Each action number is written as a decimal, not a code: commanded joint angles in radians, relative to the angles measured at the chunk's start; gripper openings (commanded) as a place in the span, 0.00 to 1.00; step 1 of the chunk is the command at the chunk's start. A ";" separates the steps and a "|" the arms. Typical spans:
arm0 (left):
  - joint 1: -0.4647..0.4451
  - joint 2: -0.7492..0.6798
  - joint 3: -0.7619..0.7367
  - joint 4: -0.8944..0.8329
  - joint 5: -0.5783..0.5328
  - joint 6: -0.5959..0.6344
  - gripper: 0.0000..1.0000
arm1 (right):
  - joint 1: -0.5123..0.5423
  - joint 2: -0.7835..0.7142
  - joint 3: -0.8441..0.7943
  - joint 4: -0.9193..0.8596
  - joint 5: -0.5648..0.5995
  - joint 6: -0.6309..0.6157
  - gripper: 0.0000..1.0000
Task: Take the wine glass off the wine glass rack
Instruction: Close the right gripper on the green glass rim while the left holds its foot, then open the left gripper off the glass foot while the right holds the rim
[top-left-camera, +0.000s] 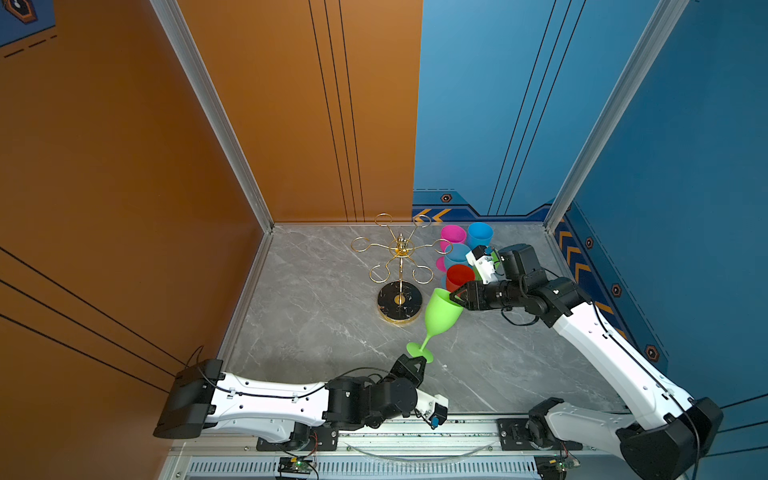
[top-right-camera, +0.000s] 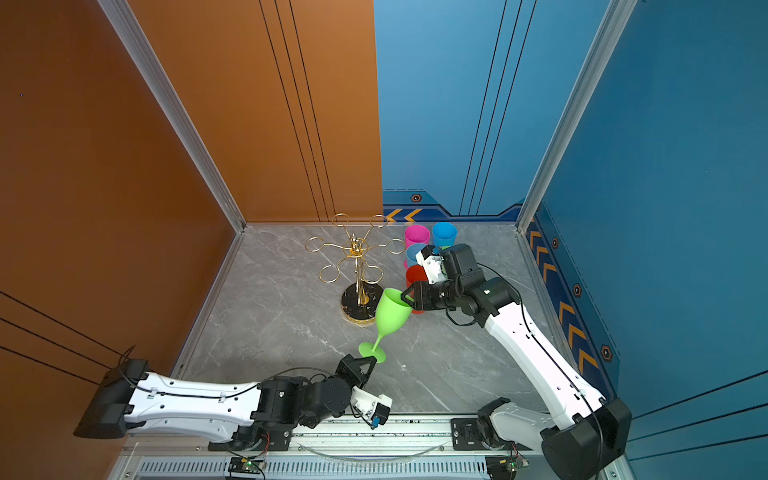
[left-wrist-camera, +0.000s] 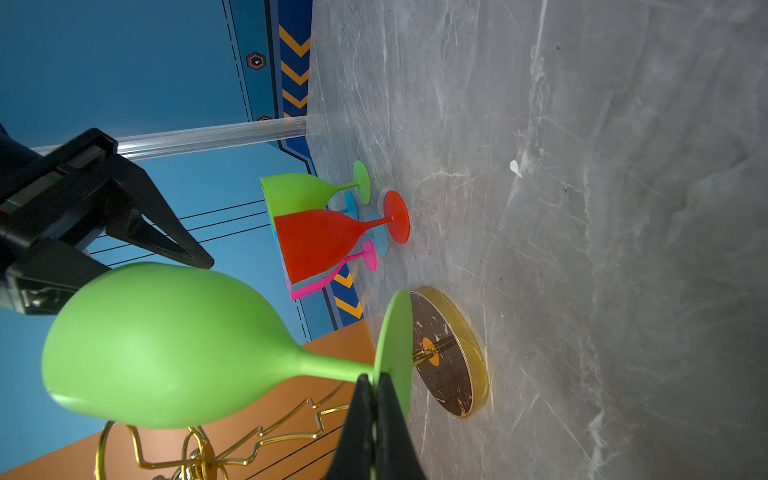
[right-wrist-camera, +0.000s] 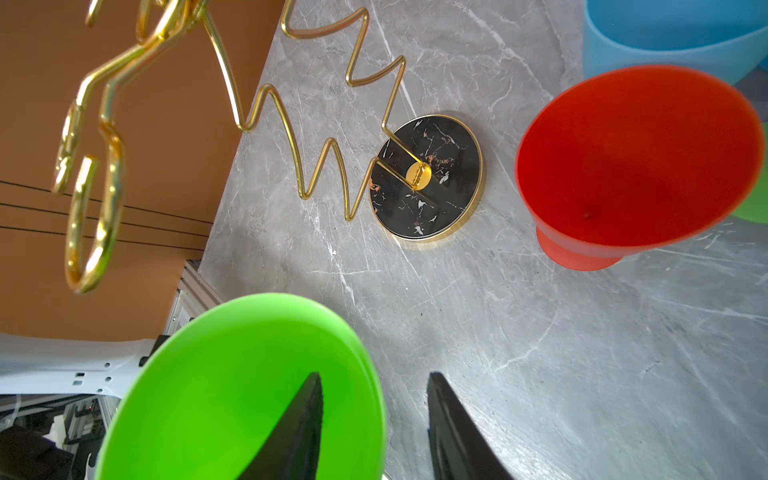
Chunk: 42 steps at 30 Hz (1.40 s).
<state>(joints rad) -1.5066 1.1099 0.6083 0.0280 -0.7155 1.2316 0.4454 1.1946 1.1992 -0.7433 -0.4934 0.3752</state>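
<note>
We see the wine glass (top-left-camera: 442, 313) tilted beside the wine glass rack (top-left-camera: 401, 248): stem axis runs from left claw (top-left-camera: 422, 362), pinching its foot, to right claw (top-left-camera: 453, 299), parted astride the rim.

Count: one rack (top-left-camera: 400, 248), two green glasses (top-left-camera: 442, 313), two blue glasses (top-left-camera: 480, 236), one red glass (top-left-camera: 459, 276), one pink glass (top-left-camera: 453, 233), six glasses in total.
</note>
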 joint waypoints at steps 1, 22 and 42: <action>-0.014 -0.002 -0.008 0.046 -0.049 0.010 0.00 | 0.003 0.005 0.034 -0.045 -0.026 -0.002 0.36; -0.018 -0.001 -0.022 0.046 -0.087 0.038 0.00 | -0.003 0.023 0.042 -0.072 -0.057 -0.019 0.10; -0.020 -0.014 -0.040 0.044 -0.061 0.004 0.24 | -0.004 0.010 0.047 -0.082 -0.026 -0.037 0.01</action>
<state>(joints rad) -1.5131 1.1160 0.5865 0.0525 -0.7704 1.2583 0.4435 1.2175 1.2224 -0.7948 -0.5270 0.3634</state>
